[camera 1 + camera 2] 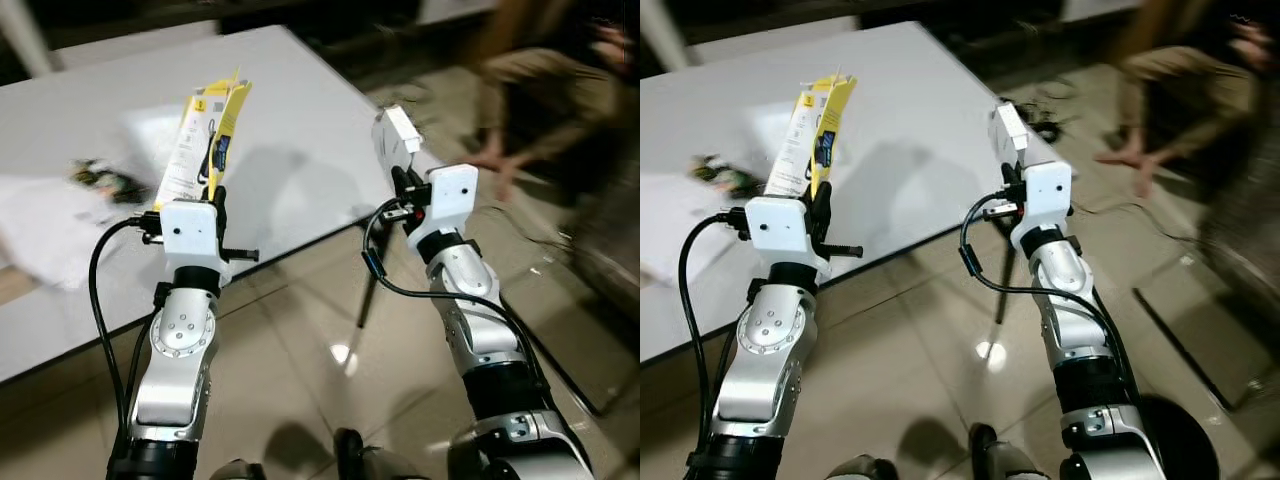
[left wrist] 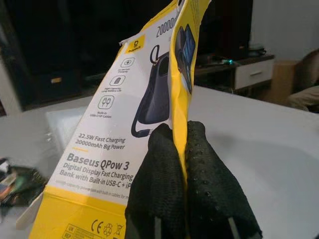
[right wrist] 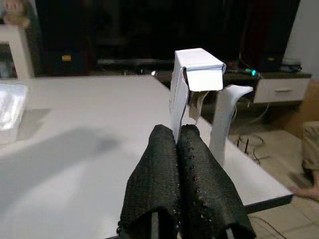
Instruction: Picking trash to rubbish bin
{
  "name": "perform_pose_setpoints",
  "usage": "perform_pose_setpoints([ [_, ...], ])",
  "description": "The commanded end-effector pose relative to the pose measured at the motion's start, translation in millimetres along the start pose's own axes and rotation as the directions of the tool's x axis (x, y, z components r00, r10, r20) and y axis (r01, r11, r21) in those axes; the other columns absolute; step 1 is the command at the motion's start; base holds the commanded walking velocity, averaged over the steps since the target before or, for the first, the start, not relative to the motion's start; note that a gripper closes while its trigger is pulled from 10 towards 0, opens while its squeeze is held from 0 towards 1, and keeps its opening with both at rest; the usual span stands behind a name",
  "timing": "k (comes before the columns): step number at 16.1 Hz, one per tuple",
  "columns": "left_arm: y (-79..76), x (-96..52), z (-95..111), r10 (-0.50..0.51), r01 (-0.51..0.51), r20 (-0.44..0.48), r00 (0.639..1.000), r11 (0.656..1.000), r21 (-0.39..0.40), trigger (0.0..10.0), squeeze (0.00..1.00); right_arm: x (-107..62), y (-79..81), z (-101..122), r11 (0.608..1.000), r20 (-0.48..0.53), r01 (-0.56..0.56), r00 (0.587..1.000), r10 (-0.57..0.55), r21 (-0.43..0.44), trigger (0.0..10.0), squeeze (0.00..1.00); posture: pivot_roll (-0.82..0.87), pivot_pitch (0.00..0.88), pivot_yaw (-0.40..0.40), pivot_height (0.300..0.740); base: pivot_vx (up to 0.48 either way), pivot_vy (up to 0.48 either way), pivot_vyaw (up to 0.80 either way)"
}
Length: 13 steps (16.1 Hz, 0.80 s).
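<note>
Now, head view: both arms are raised past the white table's edge, each carrying trash, so pickup looks done and the next move calls for finding the bin. At ten o'clock the left gripper holds a flattened yellow carton. Left wrist: fingers pinched tight on glossy card. Right wrist: right gripper clamped on a small white box, matte, flap open.

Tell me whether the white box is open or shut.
Open: the white box, pinched by the right tool, has its top flap hanging loose.
</note>
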<state>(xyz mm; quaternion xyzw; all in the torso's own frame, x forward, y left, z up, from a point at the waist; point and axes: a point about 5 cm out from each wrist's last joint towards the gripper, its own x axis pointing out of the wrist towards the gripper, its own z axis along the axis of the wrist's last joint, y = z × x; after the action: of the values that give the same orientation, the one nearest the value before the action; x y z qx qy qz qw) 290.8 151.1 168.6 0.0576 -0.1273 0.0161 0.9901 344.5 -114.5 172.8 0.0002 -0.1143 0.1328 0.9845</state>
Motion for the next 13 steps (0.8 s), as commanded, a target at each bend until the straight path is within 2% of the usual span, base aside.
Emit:
perform_pose_setpoints([
  [1, 0.3, 0.8, -0.2, 0.013, -0.013, 0.004, 1.0, 1.0, -0.005, 10.0, 0.0, 2.3, 0.6, 8.8, 1.0, 0.021, -0.008, 1.0, 0.009, -0.006, 10.0, 0.0, -0.08, 0.081, 0.017, 0.74, 0.0, 0.0, -0.78],
  [13, 1.8, -2.8, -5.9, -0.004, 0.0, -0.044, 0.999, 0.995, -0.095, 10.0, 0.0, 2.5, -0.5, 11.0, 1.0, -0.001, -0.016, 1.0, 0.016, -0.005, 10.0, 0.0, -0.08, 0.094, -0.006, 0.74, 0.0, 0.0, -0.79],
])
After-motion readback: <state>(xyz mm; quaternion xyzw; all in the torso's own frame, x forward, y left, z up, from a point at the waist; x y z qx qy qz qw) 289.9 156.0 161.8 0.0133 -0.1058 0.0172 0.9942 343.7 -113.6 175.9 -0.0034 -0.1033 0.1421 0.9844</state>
